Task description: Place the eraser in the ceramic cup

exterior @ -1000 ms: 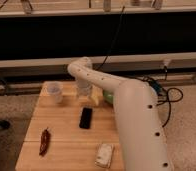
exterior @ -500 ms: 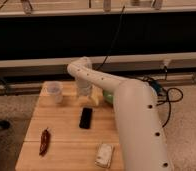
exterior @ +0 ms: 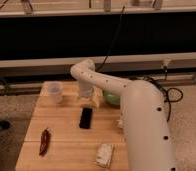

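Gripper: the gripper (exterior: 87, 100) hangs low over the far middle of the table (exterior: 66, 145), at the end of the white arm (exterior: 136, 115); whether it is clenched or released cannot be told.
Cup: the cup (exterior: 54, 92) stands upright at the far left of the table, apart from the gripper, to its left.
Eraser: possibly the black slab (exterior: 85, 118) lying flat just in front of the gripper, though the view is too poor to be sure.
Bowl: a green bowl (exterior: 110, 98) shows partly behind the arm, just right of the gripper.
Red object: a red object (exterior: 44, 141) lies near the left front.
White packet: a white packet (exterior: 104, 155) sits at the front edge, beside the arm.
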### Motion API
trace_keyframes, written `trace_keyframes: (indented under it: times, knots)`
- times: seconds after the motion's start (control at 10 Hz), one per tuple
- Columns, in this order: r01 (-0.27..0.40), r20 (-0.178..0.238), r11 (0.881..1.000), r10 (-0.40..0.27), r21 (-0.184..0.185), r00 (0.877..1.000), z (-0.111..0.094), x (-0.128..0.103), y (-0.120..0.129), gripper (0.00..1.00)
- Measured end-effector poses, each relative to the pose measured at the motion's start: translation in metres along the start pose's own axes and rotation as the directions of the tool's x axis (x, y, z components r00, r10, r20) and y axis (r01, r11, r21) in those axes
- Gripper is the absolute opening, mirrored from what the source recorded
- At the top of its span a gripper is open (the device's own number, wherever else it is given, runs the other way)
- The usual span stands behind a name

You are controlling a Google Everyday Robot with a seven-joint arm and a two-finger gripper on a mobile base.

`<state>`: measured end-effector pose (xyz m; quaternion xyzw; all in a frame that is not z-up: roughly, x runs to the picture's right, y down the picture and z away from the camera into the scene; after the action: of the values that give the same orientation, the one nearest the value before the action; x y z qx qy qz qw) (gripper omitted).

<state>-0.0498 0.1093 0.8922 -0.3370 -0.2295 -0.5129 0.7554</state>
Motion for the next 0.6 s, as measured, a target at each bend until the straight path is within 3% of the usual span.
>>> trace_keyframes:
  times: [0.2,0.6]
  knots:
    - [0.019,0.003,0.999,-0.019,0.041,1.000,0.004,-0.015,0.001,0.80]
    - [0.027,0.010,0.998,-0.028,0.054,1.000,0.016,-0.029,0.006,0.80]
